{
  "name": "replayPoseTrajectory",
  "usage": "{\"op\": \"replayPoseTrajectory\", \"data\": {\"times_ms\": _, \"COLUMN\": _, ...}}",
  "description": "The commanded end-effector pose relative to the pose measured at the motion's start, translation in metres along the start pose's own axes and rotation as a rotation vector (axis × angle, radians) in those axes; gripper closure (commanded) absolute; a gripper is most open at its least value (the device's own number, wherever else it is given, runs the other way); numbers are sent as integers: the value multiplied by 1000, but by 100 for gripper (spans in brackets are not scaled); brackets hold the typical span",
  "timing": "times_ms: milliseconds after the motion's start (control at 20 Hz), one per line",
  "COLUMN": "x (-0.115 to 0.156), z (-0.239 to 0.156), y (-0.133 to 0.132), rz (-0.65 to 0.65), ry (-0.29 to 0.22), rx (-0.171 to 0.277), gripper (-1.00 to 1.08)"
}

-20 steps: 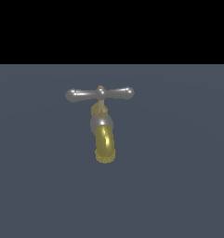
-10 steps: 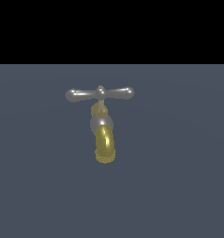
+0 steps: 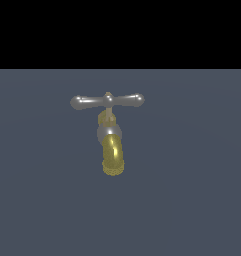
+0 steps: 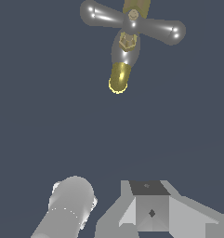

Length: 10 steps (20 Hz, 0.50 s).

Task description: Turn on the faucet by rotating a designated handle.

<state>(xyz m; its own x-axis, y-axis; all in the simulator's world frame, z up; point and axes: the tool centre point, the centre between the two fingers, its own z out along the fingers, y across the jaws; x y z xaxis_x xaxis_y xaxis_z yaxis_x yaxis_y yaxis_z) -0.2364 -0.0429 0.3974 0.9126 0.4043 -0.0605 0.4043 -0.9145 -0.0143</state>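
Where silver handle [image 3: 107, 101] spans level, brass faucet [image 3: 112, 154] curves below.

Hidden and cut-off parts

The gripper [image 4: 150, 211] shows only as two grey fingers cut by the wrist view's edge; a gap shows between them, so its jaws stand apart. In the exterior view the arm is absent. The faucet [image 3: 112, 150] base is hidden behind its own spout.
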Motion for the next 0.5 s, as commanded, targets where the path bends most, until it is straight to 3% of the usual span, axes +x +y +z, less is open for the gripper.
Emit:
{"op": "replayPoseTrajectory", "data": {"times_ms": 0, "x": 3, "z": 9, "y": 9, "rz": -61, "ry": 2, "rx": -3, "gripper": 108}}
{"op": "replayPoseTrajectory", "data": {"times_ms": 450, "x": 20, "z": 42, "y": 38, "rz": -277, "ry": 8, "rx": -13, "gripper": 108}}
